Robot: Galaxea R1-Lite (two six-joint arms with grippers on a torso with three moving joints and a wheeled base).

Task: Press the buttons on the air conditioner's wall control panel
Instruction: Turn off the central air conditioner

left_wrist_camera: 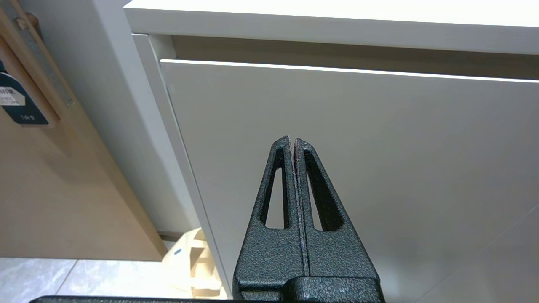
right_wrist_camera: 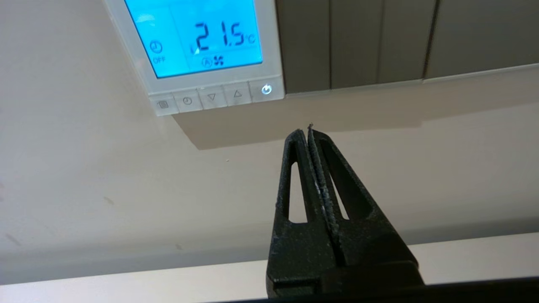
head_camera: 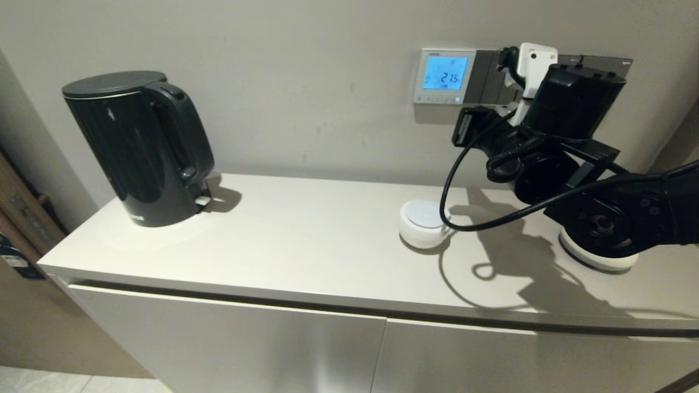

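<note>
The air conditioner's wall control panel (head_camera: 445, 76) is a small white-framed thermostat on the wall, its screen glowing blue and reading 21.5. In the right wrist view the panel (right_wrist_camera: 202, 42) shows close up, with the buttons (right_wrist_camera: 214, 97) in a row along its lower edge; the end one glows blue. The buttons (head_camera: 437, 100) are tiny in the head view. My right gripper (right_wrist_camera: 305, 130) is shut and empty, just below the panel's lower corner on the switch-plate side and apart from the wall; in the head view it (head_camera: 463, 128) is raised above the counter. My left gripper (left_wrist_camera: 291, 141) is shut, low in front of a cabinet door.
Dark grey switch plates (head_camera: 491, 76) adjoin the panel on the right. A black kettle (head_camera: 139, 147) stands at the counter's (head_camera: 306, 245) left end. A white round puck (head_camera: 423, 222) lies below the panel, and another white disc (head_camera: 598, 259) lies under my right arm.
</note>
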